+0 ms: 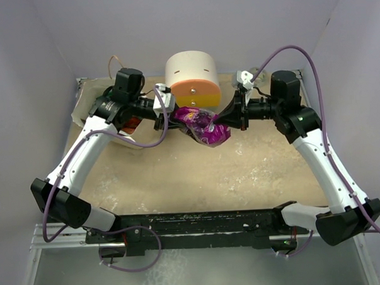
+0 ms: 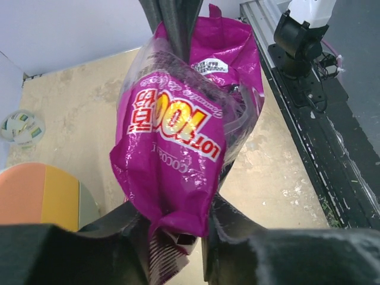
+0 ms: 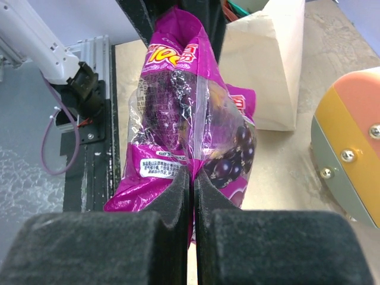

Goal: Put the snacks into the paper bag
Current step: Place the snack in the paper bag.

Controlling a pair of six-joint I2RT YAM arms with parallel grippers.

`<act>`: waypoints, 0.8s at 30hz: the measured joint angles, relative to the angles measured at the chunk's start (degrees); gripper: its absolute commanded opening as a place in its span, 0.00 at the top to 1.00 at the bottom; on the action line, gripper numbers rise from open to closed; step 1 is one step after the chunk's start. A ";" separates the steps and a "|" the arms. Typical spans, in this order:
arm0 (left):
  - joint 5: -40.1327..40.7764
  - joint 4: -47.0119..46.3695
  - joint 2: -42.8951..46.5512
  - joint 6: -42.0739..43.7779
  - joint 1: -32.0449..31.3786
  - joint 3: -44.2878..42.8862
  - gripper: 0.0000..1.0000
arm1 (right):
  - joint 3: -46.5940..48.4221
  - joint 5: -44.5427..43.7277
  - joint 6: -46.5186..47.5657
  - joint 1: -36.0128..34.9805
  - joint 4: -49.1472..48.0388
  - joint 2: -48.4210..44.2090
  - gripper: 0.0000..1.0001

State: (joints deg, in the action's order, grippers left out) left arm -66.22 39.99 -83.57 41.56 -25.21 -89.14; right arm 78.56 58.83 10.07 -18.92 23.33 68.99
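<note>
The right hand (image 3: 191, 175) pinches the purple packet (image 3: 178, 113) tight over the worktop (image 1: 242, 172). The left hand (image 2: 173, 217) grips its other end.

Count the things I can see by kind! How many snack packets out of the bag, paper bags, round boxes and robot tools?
purple snack packet: 1
paper bag: 1
round box: 1
robot tools, left tool and right tool: 2
Total: 5
Packets inside the bag are too hidden to count.
</note>
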 measured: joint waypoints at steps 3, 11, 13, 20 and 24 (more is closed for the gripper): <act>0.59 0.70 0.35 0.07 -0.04 0.04 0.90 | -0.33 -1.60 -0.17 0.37 -0.35 -0.13 0.84; 3.87 3.08 1.44 0.09 -0.04 0.94 1.00 | -1.18 -5.53 0.28 0.94 -1.03 -2.34 0.36; 4.74 3.78 1.92 0.15 -0.04 0.94 1.00 | -1.18 -6.27 0.83 1.18 -0.96 -2.86 0.28; 6.93 5.90 4.48 0.70 0.61 0.94 1.00 | -1.18 -9.33 2.49 2.97 -0.11 -4.48 0.23; 7.74 6.60 5.62 0.90 2.32 0.94 1.00 | -1.20 -12.15 3.08 4.81 0.55 -6.12 0.23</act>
State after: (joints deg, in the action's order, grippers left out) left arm -58.48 46.59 -77.95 42.46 -22.90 -88.20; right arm 77.36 46.68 13.15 -14.11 23.88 62.87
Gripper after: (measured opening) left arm 0.058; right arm 0.769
